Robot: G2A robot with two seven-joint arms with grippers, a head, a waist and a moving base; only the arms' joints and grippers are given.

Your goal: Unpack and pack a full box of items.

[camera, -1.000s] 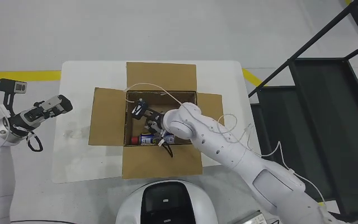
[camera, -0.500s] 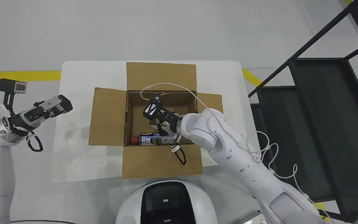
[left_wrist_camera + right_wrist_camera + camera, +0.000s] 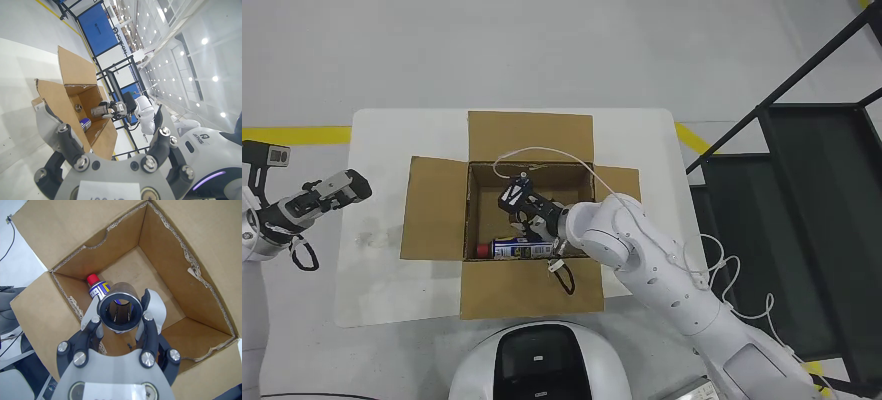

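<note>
My right gripper (image 3: 122,298) clamps a metal sleeve (image 3: 123,287) above the box (image 3: 160,247) and spray can (image 3: 98,288); my left gripper (image 3: 102,111) gapes wide.

Right claw (image 3: 122,298) clamps cylinder (image 3: 123,288); left claw (image 3: 360,186) seemingly spread, arm out sideways.

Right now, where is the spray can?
In the top view, the spray can lies on its side inside the cardboard box, along the wall nearest the robot, just beside the right end effector gripping the metal cylinder.
</note>
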